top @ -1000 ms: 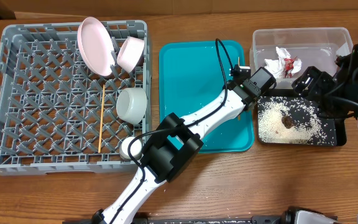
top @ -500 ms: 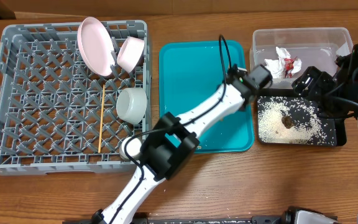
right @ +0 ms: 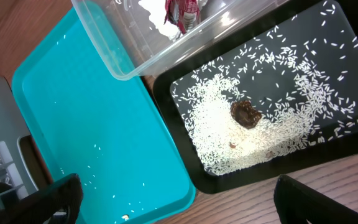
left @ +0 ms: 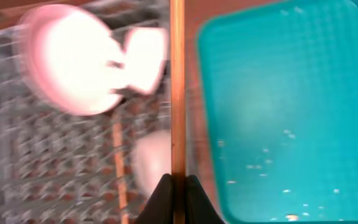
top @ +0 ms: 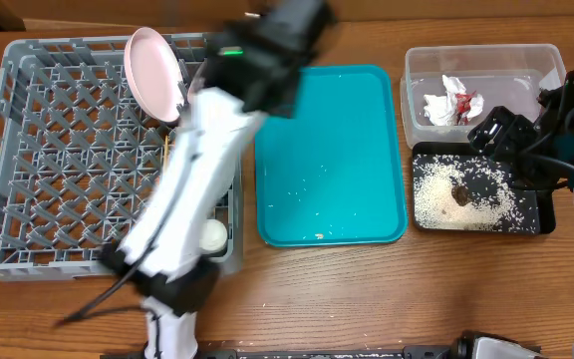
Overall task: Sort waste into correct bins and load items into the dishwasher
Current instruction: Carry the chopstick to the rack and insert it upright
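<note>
My left gripper [left: 178, 188] is shut on a thin wooden chopstick [left: 178, 93] that points straight ahead. In the overhead view the blurred left gripper [top: 287, 25] is above the far right corner of the grey dish rack [top: 48, 150]. A pink plate [left: 67, 59], a small bowl [left: 145, 59], a white cup [left: 154, 162] and another chopstick [left: 120, 162] are in the rack. My right gripper [right: 194, 205] is open and empty above the black tray [right: 353, 93], which holds rice [right: 216, 130] and a brown lump [right: 246, 114]. The red-and-white wrapper [top: 453, 104] lies in the clear tub [top: 483, 55].
A teal tray [top: 332, 150] with a few rice grains lies between the rack and the bins. A small white cup [top: 212, 234] stands at the rack's near right corner. My left arm stretches across the rack's right side.
My left arm has swung fast to the left, from over the teal tray's right edge to above the rack's far right corner. The right arm has not moved.
</note>
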Motion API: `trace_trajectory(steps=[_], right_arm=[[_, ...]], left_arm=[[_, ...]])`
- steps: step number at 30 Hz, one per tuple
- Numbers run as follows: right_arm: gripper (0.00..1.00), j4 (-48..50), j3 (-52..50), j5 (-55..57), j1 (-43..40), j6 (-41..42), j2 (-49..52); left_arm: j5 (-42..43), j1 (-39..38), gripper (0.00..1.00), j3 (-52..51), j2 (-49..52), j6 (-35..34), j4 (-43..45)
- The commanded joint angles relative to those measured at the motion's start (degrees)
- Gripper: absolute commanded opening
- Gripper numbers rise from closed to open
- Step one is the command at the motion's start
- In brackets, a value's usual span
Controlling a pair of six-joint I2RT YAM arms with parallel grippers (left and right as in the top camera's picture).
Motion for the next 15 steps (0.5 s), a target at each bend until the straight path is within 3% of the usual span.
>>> trace_trajectory(steps=[1,4,9,15], right_arm=[[1.00,0.2,1.2,0.3,-0.3,0.0,0.0],[1.00,0.2,1.2,0.3,-0.3,0.0,0.0],[1.00,0.2,1.2,0.3,-0.3,0.0,0.0],[1.00,0.2,1.2,0.3,-0.3,0.0,0.0]], left_arm=[[6.5,5.7,0.04,-3.4,-1.0,6.4,-0.3],[10.7,10.6,0.04,-9.8,-4.2,8.7,-0.3],[9.0,16.0,0.04,-27.8,-11.2,8.8,0.5],[11.1,19.8,0.04,-47.2,-18.8,13.9,11.1]])
